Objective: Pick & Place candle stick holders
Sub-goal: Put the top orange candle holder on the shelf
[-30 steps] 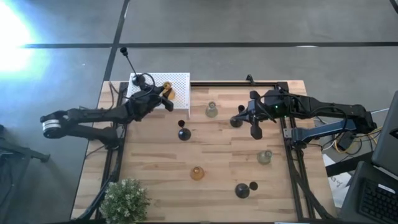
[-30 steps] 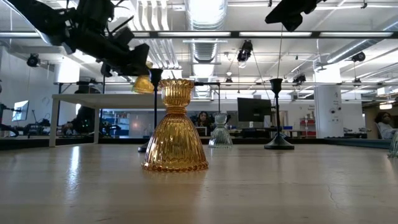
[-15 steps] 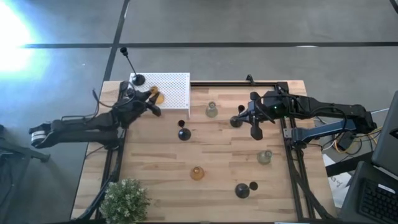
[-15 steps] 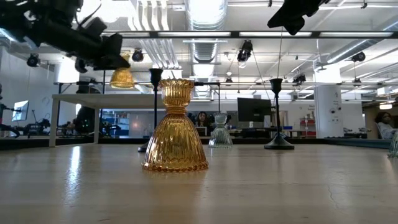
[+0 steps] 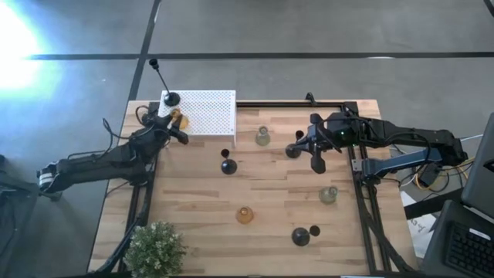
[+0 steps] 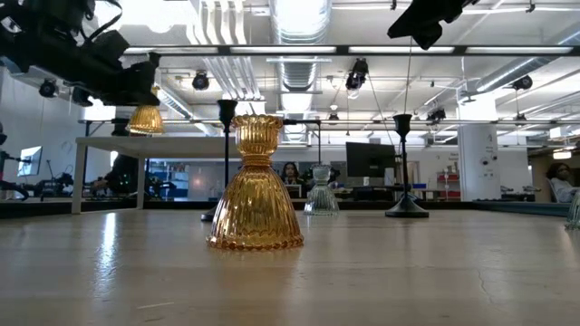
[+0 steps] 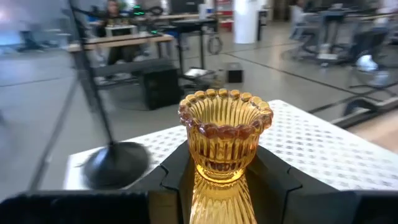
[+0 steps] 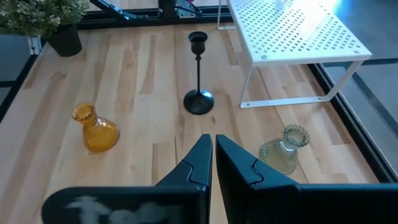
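Observation:
My left gripper (image 5: 174,126) is shut on an amber glass holder (image 7: 222,140) at the left end of the white perforated box (image 5: 207,112). In the low view the holder (image 6: 145,119) is well above the table. A black holder (image 5: 168,99) stands by its base on that end of the box. My right gripper (image 8: 211,155) is shut and empty, high over the table's far right (image 5: 310,147). A black holder (image 5: 294,150) stands below it. On the table stand by their bases an amber holder (image 5: 245,215), two pale green ones (image 5: 263,137) (image 5: 329,194) and three black ones (image 5: 226,165) (image 5: 300,236). My left gripper pinches the amber holder at its narrow waist (image 7: 219,173) between its two fingers (image 7: 176,180), one on each side. The scalloped cup (image 7: 225,118) stands above the fingers and the ribbed lower part reaches down between them. The holder is lifted clear of the box.
A green potted plant (image 5: 155,249) stands at the near left corner. The black holder's thin stem (image 7: 87,81) rises close beside my left gripper. Bare wood lies between the standing holders in the middle of the table (image 5: 193,193).
My left gripper has carried the amber holder toward the table's left edge, from over the middle of the white box to its left end, and the arm has drawn back with it. The holder stays lifted in the same hold.

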`<action>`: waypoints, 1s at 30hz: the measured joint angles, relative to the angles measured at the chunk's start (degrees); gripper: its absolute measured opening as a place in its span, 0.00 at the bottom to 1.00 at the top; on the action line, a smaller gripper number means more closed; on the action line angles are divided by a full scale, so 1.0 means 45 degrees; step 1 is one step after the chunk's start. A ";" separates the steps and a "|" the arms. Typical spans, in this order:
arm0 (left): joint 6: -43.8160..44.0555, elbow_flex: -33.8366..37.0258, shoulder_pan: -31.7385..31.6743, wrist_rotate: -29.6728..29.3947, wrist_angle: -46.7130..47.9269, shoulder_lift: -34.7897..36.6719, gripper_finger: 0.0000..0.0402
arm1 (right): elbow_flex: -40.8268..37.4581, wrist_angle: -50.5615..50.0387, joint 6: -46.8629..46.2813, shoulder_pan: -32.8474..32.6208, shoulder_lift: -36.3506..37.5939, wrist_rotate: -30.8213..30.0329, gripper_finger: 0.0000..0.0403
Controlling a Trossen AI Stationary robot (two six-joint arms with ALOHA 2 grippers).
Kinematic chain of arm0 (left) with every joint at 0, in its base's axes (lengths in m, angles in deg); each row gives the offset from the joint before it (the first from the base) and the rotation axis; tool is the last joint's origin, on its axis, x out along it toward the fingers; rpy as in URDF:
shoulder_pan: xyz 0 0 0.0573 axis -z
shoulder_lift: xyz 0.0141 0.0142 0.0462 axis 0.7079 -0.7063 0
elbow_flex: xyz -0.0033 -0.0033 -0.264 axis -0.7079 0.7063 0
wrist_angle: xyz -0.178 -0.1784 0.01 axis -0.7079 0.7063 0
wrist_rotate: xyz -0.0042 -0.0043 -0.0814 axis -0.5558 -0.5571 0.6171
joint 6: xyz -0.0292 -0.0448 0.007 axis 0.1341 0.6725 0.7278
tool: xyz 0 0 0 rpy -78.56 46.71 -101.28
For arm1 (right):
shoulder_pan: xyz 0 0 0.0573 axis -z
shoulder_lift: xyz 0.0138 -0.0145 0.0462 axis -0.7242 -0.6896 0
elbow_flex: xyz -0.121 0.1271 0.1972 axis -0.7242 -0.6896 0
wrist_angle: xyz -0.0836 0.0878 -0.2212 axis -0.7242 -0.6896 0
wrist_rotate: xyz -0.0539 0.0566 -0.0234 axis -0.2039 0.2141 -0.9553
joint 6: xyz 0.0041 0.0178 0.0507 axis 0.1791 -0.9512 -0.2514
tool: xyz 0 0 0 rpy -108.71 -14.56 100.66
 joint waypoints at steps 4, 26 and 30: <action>-0.0259 -0.0015 -0.0014 -0.0421 -0.0150 0.0027 0.29 | 0.0000 0.0128 0.0041 0.0005 0.0000 -0.0136 0.04; 0.0014 -0.0033 -0.3012 0.2889 -0.3042 -0.2521 0.29 | -0.0010 0.2032 0.1456 0.0010 -0.0377 -0.0131 0.04; 0.0203 -0.0033 -0.3960 0.3968 -0.3971 -0.3510 0.29 | -0.0010 0.2010 0.1770 0.0010 -0.0696 -0.0131 0.04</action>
